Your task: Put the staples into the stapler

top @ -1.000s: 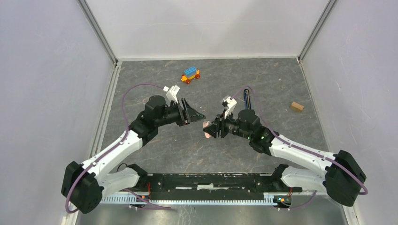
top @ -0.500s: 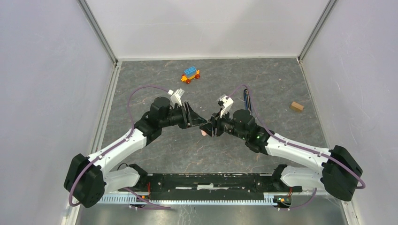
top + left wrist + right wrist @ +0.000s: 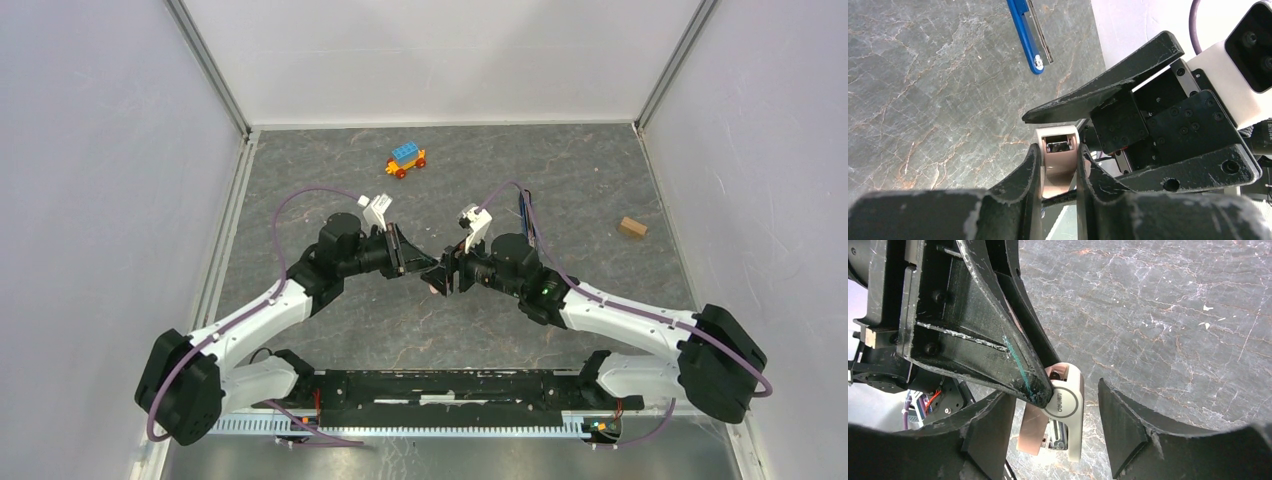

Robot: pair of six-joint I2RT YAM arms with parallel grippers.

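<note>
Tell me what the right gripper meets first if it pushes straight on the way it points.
The beige plastic piece, sitting between the right gripper's open fingers and clamped by the left gripper. Its fingers come right after, though depth is unclear.

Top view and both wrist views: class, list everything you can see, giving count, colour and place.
Toy car: one, blue and yellow with red wheels, far middle of table.
Block: one, tan, right side.
Stapler: one, blue, flat on table beyond right arm.
Staple case: one, beige-pink, mid-table, between the grippers.
Table: one, grey marbled.
Left gripper: one, black, pinching the case.
Right gripper: one, black, open around the case.
</note>
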